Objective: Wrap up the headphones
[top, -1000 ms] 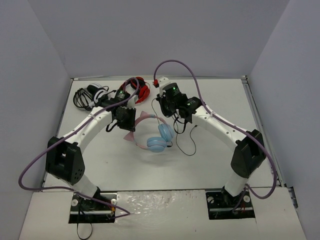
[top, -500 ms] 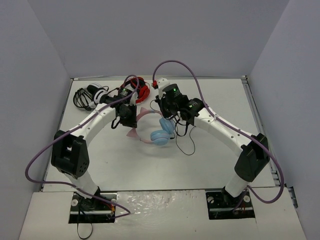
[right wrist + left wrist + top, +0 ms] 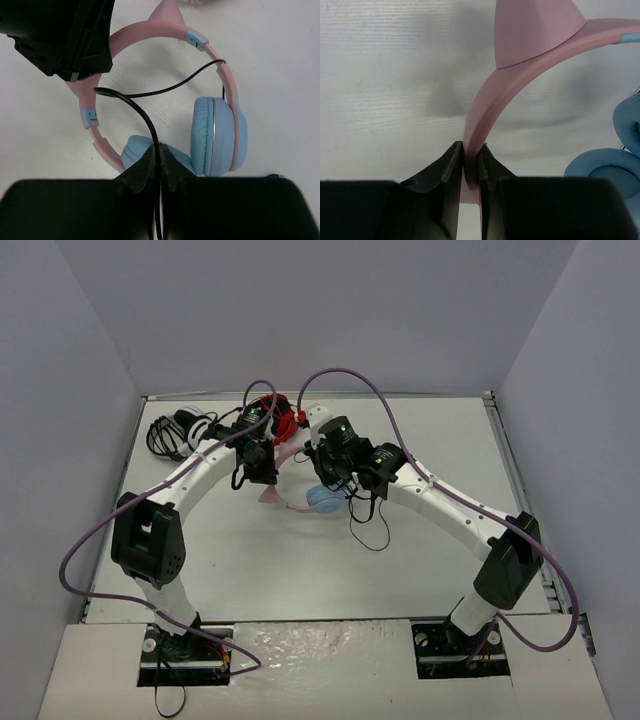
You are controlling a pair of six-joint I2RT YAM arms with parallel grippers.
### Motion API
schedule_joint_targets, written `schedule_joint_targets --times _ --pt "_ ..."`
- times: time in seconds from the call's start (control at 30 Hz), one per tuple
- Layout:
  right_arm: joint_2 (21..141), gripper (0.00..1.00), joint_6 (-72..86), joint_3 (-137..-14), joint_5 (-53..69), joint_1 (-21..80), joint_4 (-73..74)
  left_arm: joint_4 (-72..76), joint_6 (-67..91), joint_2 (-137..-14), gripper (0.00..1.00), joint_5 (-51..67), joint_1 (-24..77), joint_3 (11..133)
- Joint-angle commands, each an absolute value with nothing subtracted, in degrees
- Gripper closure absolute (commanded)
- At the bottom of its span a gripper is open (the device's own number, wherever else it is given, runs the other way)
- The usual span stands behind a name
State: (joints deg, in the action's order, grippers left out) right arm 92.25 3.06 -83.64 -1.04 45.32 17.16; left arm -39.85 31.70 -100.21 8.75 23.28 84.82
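Since the earlier frames, the left claw is seen carried farther from its arm base. The headphones (image 3: 322,501) are drawn with it toward the back of the tabletop (image 3: 250,560) and nearer the red-and-black headphones (image 3: 288,423).

The left claw (image 3: 469,149) is clamped shut on the pink headband (image 3: 485,100), just below one cat ear (image 3: 530,30). The right claw (image 3: 159,152) is pinched fully closed on the thin black cable (image 3: 145,115). From those fingers the cable is led up and across the inside of the band toward the side carrying the light blue ear cups (image 3: 212,135). The rest of the cable is left trailing in a loose loop on the tabletop beneath the right arm.

The headphones are held between the two claws, behind the middle of the tabletop. Whether the cups are resting on the surface cannot be told. A black-and-white pair (image 3: 180,430) is left at the back left corner, well apart.

The step in hand is judged to be winding the cable around the band, with most of the cable not yet wound. For this to go well, the band should be kept still by the left claw while the cable is carried around it under light tension. Turns should be laid side by side and clear of the cat ears. Slack should be taken up a little at a time, so that no loop is snagged on the neighbouring red pair.
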Motion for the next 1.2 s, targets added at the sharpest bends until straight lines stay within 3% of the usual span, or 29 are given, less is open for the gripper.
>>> schedule_joint_targets --times 0.0,1.17 --pt "88.69 1.0 3.79 -83.4 -1.23 46.24 16.43 -34.95 36.35 -98.27 1.0 8.19 22.32 89.22" --pt "86.97 1.0 10.68 -74.39 -4.97 50.71 9.21 -20.82 52.22 -97.43 1.0 15.96 16.04 98.17"
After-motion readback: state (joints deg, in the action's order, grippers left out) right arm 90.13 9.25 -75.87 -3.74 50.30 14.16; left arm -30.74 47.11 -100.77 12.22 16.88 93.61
